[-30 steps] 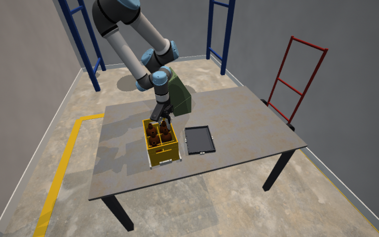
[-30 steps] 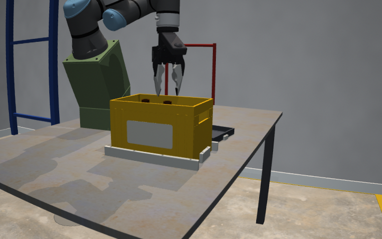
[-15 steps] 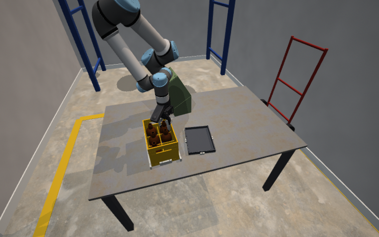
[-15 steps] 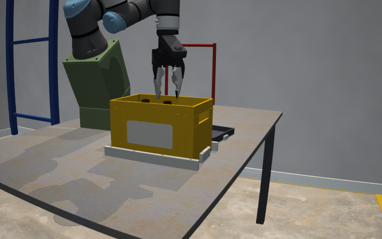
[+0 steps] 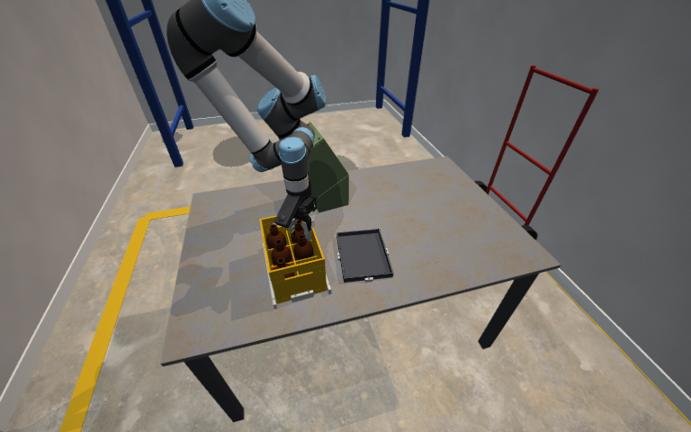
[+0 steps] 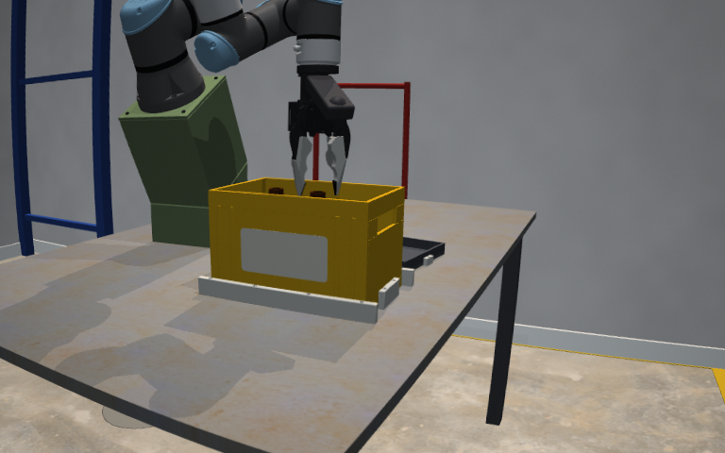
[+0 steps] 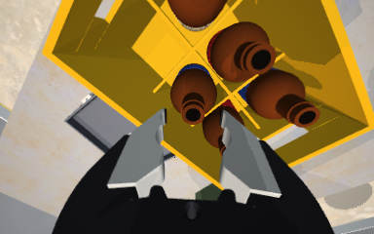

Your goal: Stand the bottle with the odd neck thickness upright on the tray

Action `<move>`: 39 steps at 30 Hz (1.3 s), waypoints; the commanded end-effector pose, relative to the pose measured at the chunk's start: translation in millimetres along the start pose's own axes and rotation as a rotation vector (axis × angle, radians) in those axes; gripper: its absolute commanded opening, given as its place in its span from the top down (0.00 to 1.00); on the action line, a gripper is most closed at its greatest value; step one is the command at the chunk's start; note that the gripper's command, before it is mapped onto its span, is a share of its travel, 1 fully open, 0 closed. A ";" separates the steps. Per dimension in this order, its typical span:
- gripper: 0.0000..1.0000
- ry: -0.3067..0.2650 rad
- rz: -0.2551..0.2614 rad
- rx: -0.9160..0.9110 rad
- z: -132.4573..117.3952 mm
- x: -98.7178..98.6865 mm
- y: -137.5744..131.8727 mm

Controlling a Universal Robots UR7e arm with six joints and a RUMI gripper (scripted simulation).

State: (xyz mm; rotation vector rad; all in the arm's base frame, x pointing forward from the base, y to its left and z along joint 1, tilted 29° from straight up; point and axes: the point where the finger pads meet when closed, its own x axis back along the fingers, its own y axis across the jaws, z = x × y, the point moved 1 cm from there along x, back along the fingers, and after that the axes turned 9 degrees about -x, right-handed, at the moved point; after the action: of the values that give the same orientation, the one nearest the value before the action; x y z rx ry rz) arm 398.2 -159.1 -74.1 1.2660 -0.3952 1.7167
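With jaws spread, pinching nothing, could topple the bottle (image 5: 302, 249) (image 7: 194, 90) just beyond their tips, or tilt the crate (image 5: 310, 280) (image 6: 224, 240) (image 7: 48, 52) beneath, if lowered off-centre.

The claw (image 5: 300, 234) (image 6: 317, 193) (image 7: 193, 110) has come down towards the crate (image 5: 298, 283) (image 6: 288, 213) (image 7: 90, 88), the wrist (image 6: 318, 50) lowering with it; in the exterior view its fingertips, earlier above the bottle mouth (image 6: 317, 194) between them, now appear about level with that mouth
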 end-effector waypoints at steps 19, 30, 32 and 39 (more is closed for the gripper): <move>0.62 0.001 0.001 0.000 0.3 -13.8 -0.2; 0.62 0.001 0.001 0.000 0.3 -14.1 -0.2; 0.62 0.001 0.001 0.000 0.3 -14.1 -0.2; 0.62 0.001 0.001 0.000 0.3 -14.1 -0.2</move>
State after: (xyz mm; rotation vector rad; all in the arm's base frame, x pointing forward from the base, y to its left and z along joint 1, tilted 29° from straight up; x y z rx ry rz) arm 398.8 -166.1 -86.7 1.2657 -0.3952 1.7173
